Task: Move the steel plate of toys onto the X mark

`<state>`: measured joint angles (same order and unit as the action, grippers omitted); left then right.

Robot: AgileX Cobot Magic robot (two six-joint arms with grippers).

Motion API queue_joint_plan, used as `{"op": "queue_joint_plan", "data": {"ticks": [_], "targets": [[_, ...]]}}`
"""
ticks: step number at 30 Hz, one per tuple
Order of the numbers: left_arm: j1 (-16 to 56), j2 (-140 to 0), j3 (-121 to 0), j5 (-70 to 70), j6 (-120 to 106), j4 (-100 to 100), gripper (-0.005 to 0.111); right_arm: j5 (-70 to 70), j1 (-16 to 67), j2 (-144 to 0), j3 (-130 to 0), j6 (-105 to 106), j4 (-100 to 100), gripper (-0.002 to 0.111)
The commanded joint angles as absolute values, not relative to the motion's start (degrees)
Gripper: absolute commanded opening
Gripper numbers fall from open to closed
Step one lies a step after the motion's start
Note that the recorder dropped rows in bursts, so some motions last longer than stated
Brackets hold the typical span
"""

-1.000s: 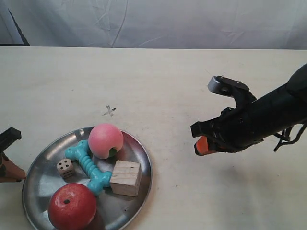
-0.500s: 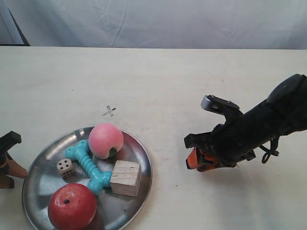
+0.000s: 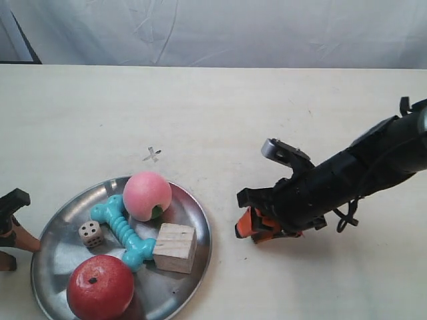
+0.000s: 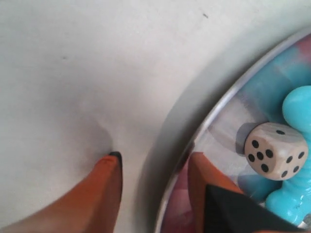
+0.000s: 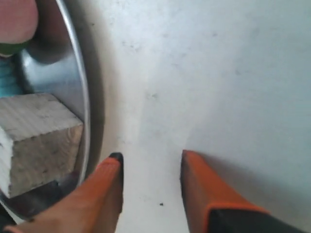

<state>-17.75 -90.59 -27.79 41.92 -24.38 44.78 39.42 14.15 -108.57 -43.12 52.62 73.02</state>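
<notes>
The steel plate (image 3: 190,212) lies at the near left of the table. It holds a red apple (image 3: 100,287), a pink peach (image 3: 147,195), a teal bone (image 3: 123,233), a wooden cube (image 3: 175,248) and a small die (image 3: 91,234). The X mark (image 3: 152,155) is just beyond the plate, apart from it. My left gripper (image 4: 153,158) is open and straddles the plate's rim (image 4: 228,97), with one finger inside near the die (image 4: 276,150). My right gripper (image 5: 150,155) is open over bare table, just outside the rim (image 5: 80,87) by the cube (image 5: 34,141).
The pale tabletop (image 3: 280,113) stretches far behind and to the right of the plate. A white cloth backdrop (image 3: 233,30) closes off the far edge. The right arm (image 3: 347,177) reaches in low from the right.
The right arm has moved left and lower, bringing its gripper close to the plate's right rim. The left gripper has shifted slightly at the plate's left rim. Plate and toys have not moved.
</notes>
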Motion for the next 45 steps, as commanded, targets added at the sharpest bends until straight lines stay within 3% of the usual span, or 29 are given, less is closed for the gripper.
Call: {"op": "queue_joint_plan", "data": {"ticks": [1, 16, 27, 29, 32, 35, 38, 45], "targets": [[-18.1, -90.6, -27.5, 41.5, -24.6, 45.3, 0.042, 39.2, 18.8, -111.7, -46.3, 53.4, 75.0, 0.039], [-18.0, -90.7, -26.9, 40.1, -26.3, 47.1, 0.042, 35.2, 24.0, -114.6, -50.1, 50.3, 76.5, 0.039], [-10.4, -95.4, -26.7, 38.8, -26.8, 47.1, 0.042, 35.6, 24.0, -114.6, -50.1, 47.0, 73.5, 0.039], [-10.4, -95.5, -26.7, 38.8, -26.8, 47.1, 0.038, 35.6, 24.0, -114.6, -50.1, 46.2, 72.3, 0.039], [-10.4, -95.5, -26.7, 38.8, -26.8, 47.1, 0.019, 35.6, 24.0, -114.6, -50.1, 45.8, 72.4, 0.038], [-10.4, -95.5, -26.7, 38.7, -27.1, 47.1, 0.0, 35.6, 24.0, -114.6, -50.1, 45.5, 72.4, 0.022], [-10.4, -95.5, -26.7, 38.6, -27.1, 47.2, 0.0, 35.6, 24.0, -114.6, -50.1, 45.5, 72.4, -0.001], [-10.4, -95.4, -28.6, 39.8, -27.1, 47.6, 0.0, 36.0, 24.0, -114.6, -51.3, 44.9, 71.9, -0.001]]}}
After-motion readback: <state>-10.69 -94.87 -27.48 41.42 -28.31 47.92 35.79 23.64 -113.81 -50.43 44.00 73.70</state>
